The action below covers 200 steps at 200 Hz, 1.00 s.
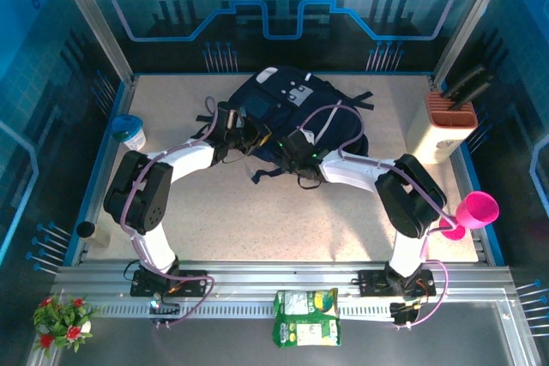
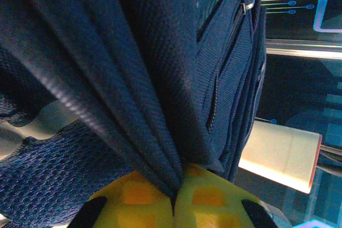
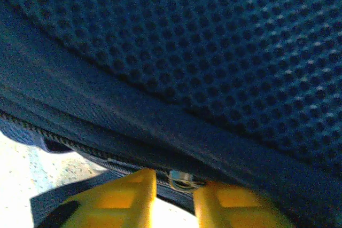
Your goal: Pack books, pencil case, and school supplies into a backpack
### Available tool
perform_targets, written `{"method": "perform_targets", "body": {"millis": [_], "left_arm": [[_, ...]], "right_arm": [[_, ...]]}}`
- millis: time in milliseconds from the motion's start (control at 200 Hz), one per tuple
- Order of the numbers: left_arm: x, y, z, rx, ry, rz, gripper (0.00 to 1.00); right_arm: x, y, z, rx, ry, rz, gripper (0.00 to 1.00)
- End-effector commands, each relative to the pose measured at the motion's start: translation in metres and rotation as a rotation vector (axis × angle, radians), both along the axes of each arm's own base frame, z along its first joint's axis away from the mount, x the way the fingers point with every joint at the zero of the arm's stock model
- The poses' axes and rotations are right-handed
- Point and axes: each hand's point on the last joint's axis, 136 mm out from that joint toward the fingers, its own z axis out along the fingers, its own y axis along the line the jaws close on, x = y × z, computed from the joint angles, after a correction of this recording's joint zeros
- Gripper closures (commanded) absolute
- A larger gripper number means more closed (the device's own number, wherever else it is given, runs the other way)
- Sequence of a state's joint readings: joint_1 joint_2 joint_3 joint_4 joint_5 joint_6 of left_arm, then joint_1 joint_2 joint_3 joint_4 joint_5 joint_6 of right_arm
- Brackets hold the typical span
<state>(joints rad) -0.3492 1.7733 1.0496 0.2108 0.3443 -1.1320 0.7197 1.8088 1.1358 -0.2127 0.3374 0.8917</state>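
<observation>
The navy backpack [image 1: 296, 105] lies on the table's far middle, its white patch toward the back. My left gripper [image 1: 250, 137] is at its near-left side. In the left wrist view its yellow fingers [image 2: 140, 201] are shut on a bunched fold of the backpack fabric [image 2: 133, 78]. My right gripper [image 1: 298, 148] is at the bag's near edge. In the right wrist view its yellow fingertips [image 3: 128, 193] stand apart on either side of a small metal zipper pull [image 3: 183, 179], under the mesh panel of the backpack [image 3: 214, 52], without touching the pull.
A white and orange holder [image 1: 444, 124] stands at the back right and a pink cup [image 1: 474, 213] at the right edge. A blue-lidded tub [image 1: 129, 132] sits at the left. A green packet [image 1: 306, 317] and flowers [image 1: 62, 319] lie on the front rail.
</observation>
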Motion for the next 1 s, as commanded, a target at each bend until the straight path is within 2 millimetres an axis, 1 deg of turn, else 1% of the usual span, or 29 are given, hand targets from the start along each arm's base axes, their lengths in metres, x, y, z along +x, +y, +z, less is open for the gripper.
{"method": "perform_targets", "body": {"millis": [0, 100, 175, 380, 505, 575, 690, 875, 996], "left_arm": [[-0.003, -0.01, 0.034, -0.046, -0.063, -0.04, 1.0], [-0.003, -0.01, 0.036, -0.052, -0.065, -0.04, 1.0], [-0.003, -0.01, 0.037, -0.05, -0.066, -0.037, 1.0], [-0.004, -0.009, 0.035, -0.046, -0.062, -0.034, 1.0], [-0.003, -0.008, 0.034, -0.037, -0.062, -0.034, 1.0], [-0.001, -0.008, 0.034, -0.03, -0.064, -0.035, 1.0], [0.006, -0.001, 0.033, -0.015, -0.068, -0.022, 1.0], [0.018, 0.018, 0.026, 0.029, -0.067, 0.01, 1.0], [0.025, 0.03, 0.018, 0.048, -0.055, 0.027, 1.0]], "right_arm": [[0.016, -0.012, 0.013, 0.016, -0.051, -0.083, 0.65], [0.019, -0.015, 0.014, 0.03, -0.042, -0.139, 0.62], [0.019, -0.019, 0.01, 0.038, -0.023, -0.189, 0.62], [0.018, -0.032, -0.004, 0.031, 0.04, -0.304, 0.69], [0.014, -0.04, -0.008, 0.007, 0.052, -0.331, 0.78], [0.013, -0.045, -0.006, -0.01, 0.043, -0.334, 0.83], [0.006, -0.056, -0.001, -0.053, 0.019, -0.318, 0.88], [-0.009, -0.081, 0.008, -0.151, -0.019, -0.256, 0.89], [-0.021, -0.103, 0.014, -0.227, -0.039, -0.222, 0.88]]}}
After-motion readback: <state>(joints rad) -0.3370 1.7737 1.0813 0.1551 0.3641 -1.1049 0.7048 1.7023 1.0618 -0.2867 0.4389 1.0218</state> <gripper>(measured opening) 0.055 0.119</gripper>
